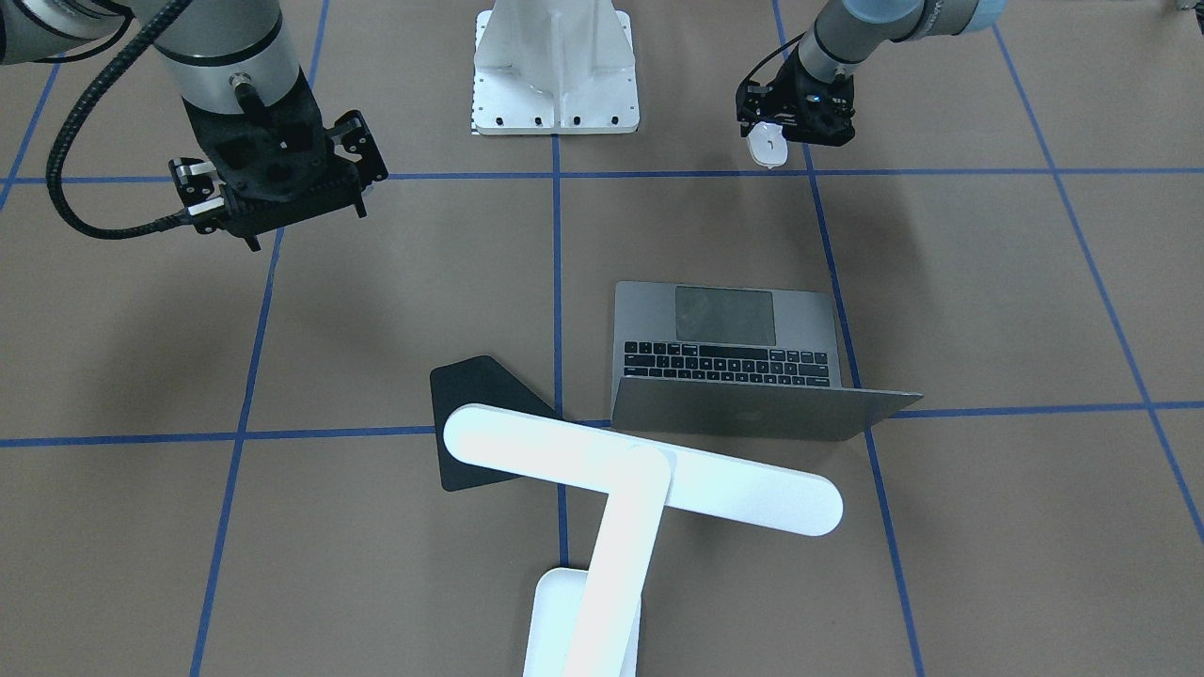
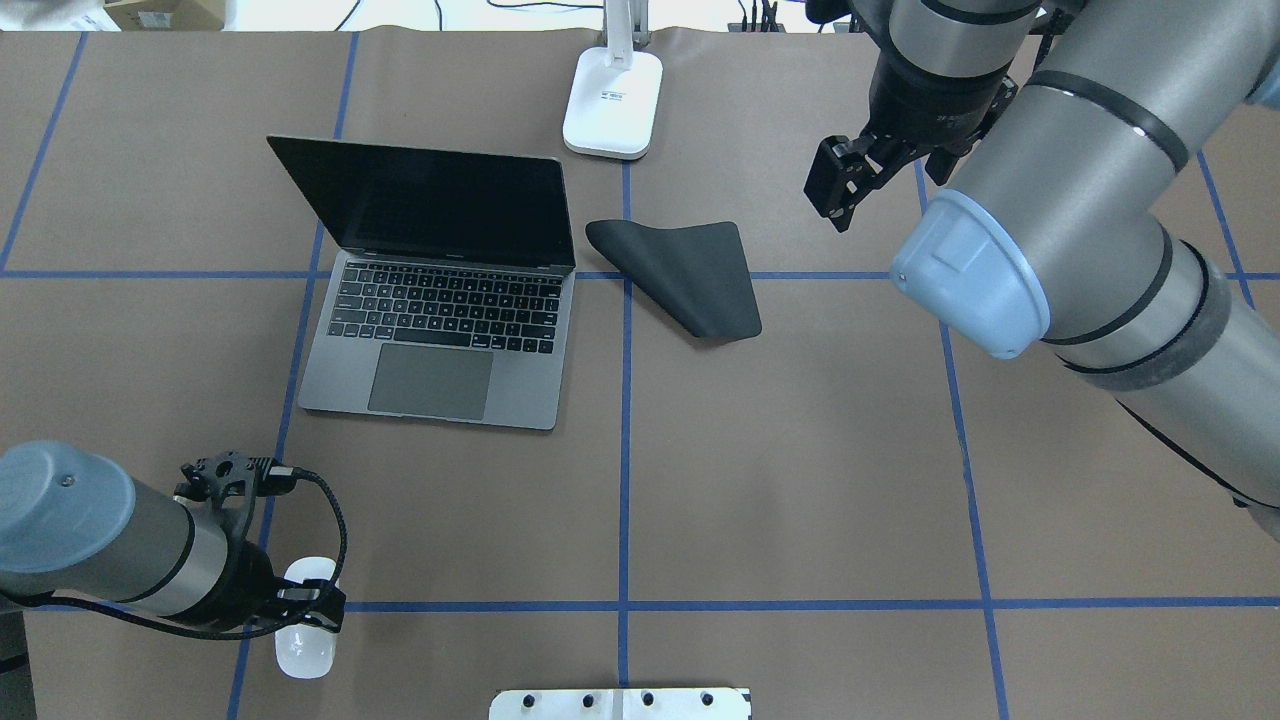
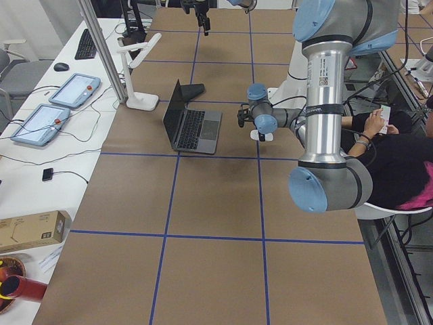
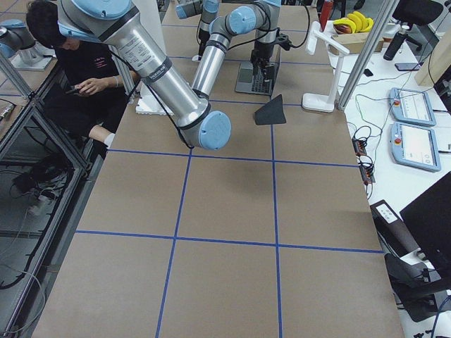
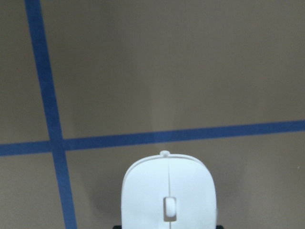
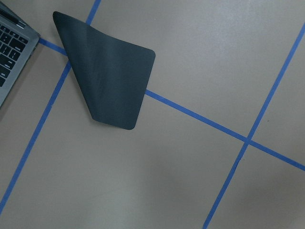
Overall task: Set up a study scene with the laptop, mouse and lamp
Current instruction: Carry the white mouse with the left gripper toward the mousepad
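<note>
**A:** Nearest the robot first. Where's the mouse [image 2: 305,650]?

**B:** On the left, close to the robot's edge of the counter [image 2: 800,450], beside a crossing of blue tape lines. The left tool [image 2: 303,598] straddles its rear half and looks clamped on its sides. The left wrist view shows the nose and scroll wheel poking forward. The mouse is lifted, not resting.

**A:** Handling?

**B:** My guess is light, with a hard, glossy shell, so it is likely to slip. I would pinch the low side walls near the middle and avoid the domed top. A light squeeze should do.

**A:** Further out?

**B:** The laptop [image 2: 440,330] sits mid-counter, left of the centre line. It is open with a dark screen, and the trackpad faces the robot. Just to its right is a black mouse pad [image 2: 685,270]. The pad is not flat: one side stands up like a tent in the right-side view. That could be trouble if the mouse is meant to land there.

**A:** The far edge?

**B:** The lamp [image 1: 734,487] has its base at the far edge, near the centre line. Its bar head hangs beyond the laptop's lid and the pad. It looks top-heavy, so any hold belongs low on the arm or base.

**A:** The right tool [image 1: 280,179]?

**B:** It hangs high over the far right side, well apart from everything. Its fingers are spread and it holds nothing. Its camera looks down on the pad.
</note>
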